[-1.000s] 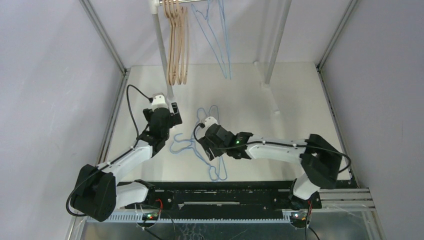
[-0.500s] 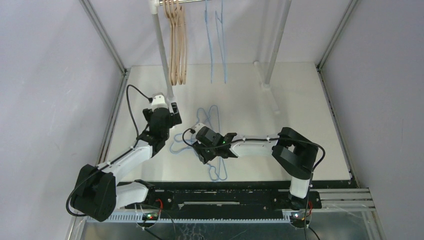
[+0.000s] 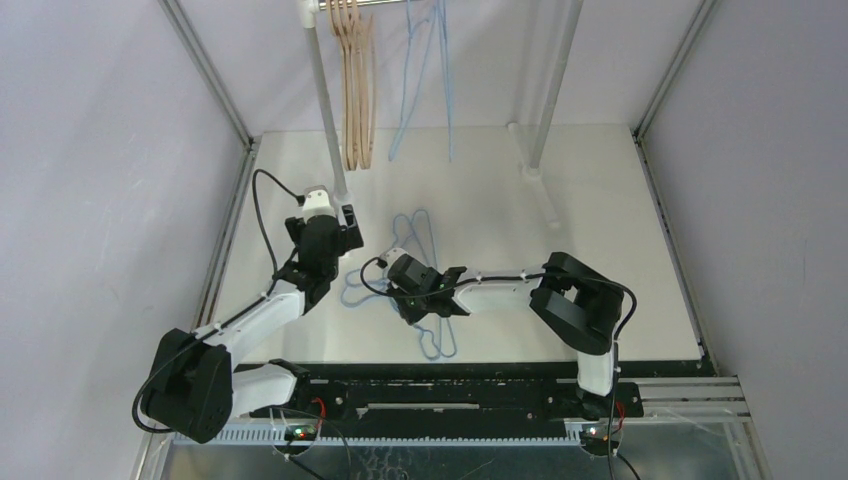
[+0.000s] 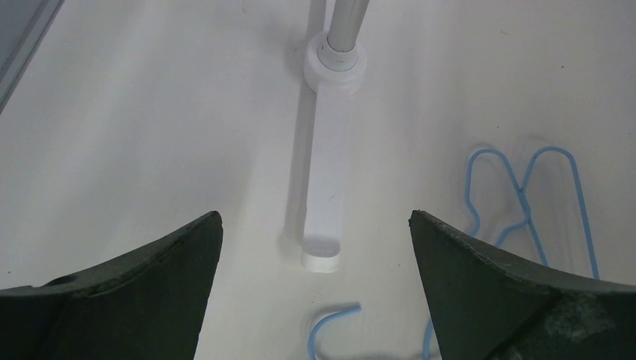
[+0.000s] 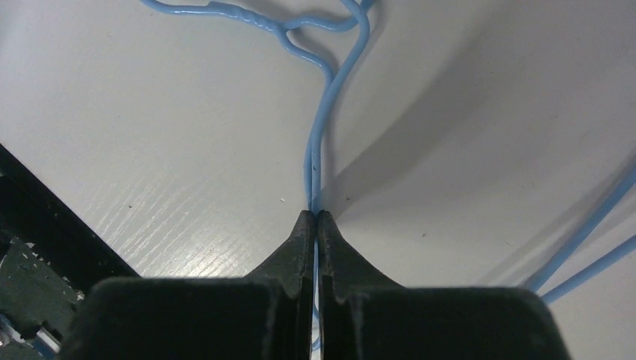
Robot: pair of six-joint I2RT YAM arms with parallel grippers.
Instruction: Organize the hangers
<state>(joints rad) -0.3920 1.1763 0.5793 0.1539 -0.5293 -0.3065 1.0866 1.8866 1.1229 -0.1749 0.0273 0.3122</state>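
1. Right gripper (image 5: pixel 315 217) is clamped on a thin blue wire hanger (image 5: pixel 324 135). The wire runs out from between its closed tips and lies on the white table (image 3: pixel 600 220).
2. Left gripper (image 4: pixel 315 217) hovers above the table with its jaws wide apart, holding nothing, near the white foot of the rail post (image 4: pixel 336 56).
3. Loose wire hangers (image 3: pixel 420 232) lie tangled on the table between the two arms.
4. Wooden hangers (image 3: pixel 356 90) hang together on the rail at the far side, with hung wire hangers (image 3: pixel 428 70) just beside them on the right.
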